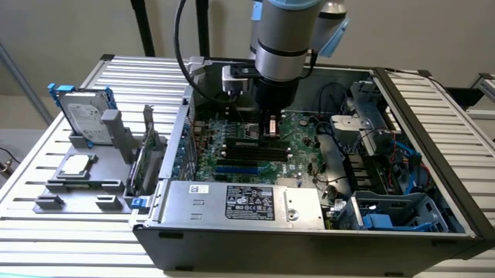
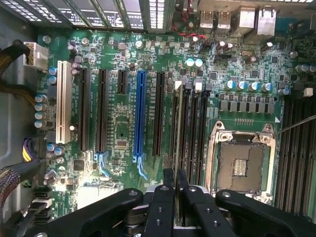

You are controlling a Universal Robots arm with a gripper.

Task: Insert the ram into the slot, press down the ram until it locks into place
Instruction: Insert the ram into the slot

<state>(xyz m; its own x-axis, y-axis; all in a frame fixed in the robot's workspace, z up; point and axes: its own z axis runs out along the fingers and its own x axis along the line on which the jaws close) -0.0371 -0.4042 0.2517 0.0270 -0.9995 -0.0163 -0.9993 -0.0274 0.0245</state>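
Observation:
My gripper (image 2: 175,180) hangs inside the open computer case (image 1: 433,133), over the green motherboard (image 2: 118,128). Its two black fingers (image 2: 167,183) stand almost together, with a thin strip between them. That strip is the ram (image 2: 178,128), seen edge-on. It runs along the outermost black memory slot (image 2: 178,101), the one nearest the long expansion slots, and reaches a pale end clip (image 2: 177,85). How deep the ram sits in the slot I cannot tell. Parallel black sockets (image 2: 197,133) lie beside it. In the exterior view the gripper (image 1: 270,132) stands upright just above the sockets (image 1: 255,149).
A blue slot (image 2: 140,116), a white slot (image 2: 61,101) and black expansion slots lie beside the sockets. The CPU socket (image 2: 242,158) is on the other side. The power supply (image 1: 247,202), drive cage (image 1: 395,211) and cables (image 1: 340,98) ring the board. A hard drive (image 1: 85,119) stands outside.

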